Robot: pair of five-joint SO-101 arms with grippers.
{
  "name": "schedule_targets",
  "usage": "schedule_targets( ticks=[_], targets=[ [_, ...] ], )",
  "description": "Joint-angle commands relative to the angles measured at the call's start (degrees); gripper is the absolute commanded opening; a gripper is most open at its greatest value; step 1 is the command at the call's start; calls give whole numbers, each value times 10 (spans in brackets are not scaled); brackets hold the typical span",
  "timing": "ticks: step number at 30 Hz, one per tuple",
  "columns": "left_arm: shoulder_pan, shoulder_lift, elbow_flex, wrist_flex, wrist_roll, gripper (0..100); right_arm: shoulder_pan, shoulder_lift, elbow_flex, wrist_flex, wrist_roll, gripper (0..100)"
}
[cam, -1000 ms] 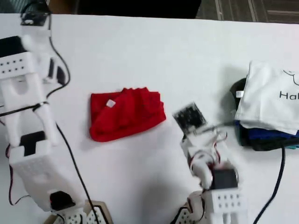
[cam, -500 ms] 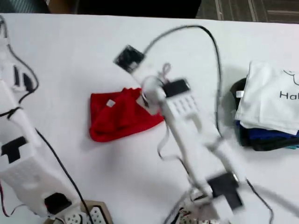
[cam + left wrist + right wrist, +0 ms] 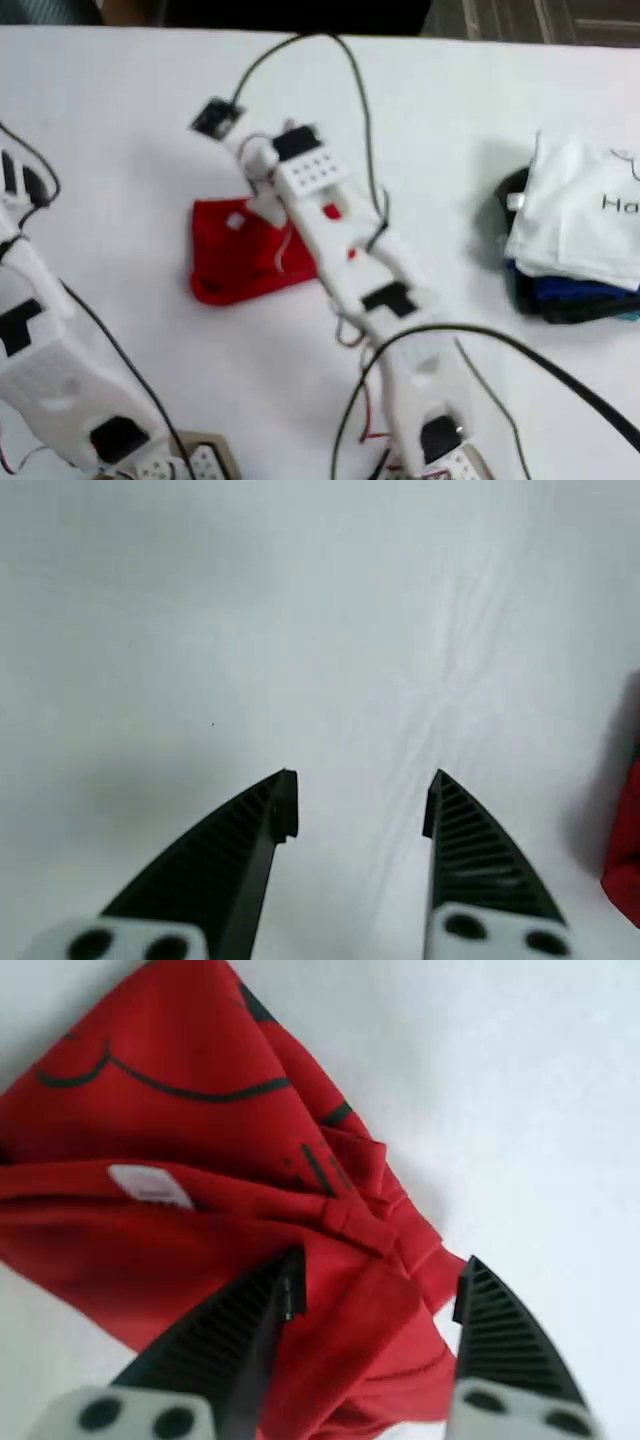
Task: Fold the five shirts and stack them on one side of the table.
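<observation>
A crumpled, loosely folded red shirt (image 3: 232, 262) lies left of the table's middle, with a white label (image 3: 150, 1186) showing on it. The right arm (image 3: 330, 225) stretches from the near edge across the shirt's right half. My right gripper (image 3: 378, 1265) hangs open just above the shirt's bunched folds, with nothing between its fingers. My left gripper (image 3: 362, 780) stands open over bare white table, and the red shirt's edge (image 3: 626, 852) sits off to one side of it. The left arm (image 3: 45, 350) stays along the table's left edge.
At the right edge sits a stack of folded shirts, a white one (image 3: 575, 215) on top of blue (image 3: 560, 290) and dark ones. Black cables (image 3: 520, 350) loop over the near right of the white table (image 3: 130, 90).
The right arm has swung from near its base, up and to the left, until its gripper is over the red shirt. The left arm has shifted leftward at the edge.
</observation>
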Motion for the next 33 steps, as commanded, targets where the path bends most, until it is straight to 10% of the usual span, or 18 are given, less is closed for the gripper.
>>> schedule_targets(
  ticks=[1, 10, 33],
  targets=[
    [-5, -11, -2, 8, -4, 226, 11, 43, -90, 36, -2, 248],
    [-3, -11, -2, 8, -1, 226, 9, 86, -228, 138, -4, 9],
    [-5, -6, -2, 4, -1, 226, -11, -161, 57, 164, 1, 21]
  ],
)
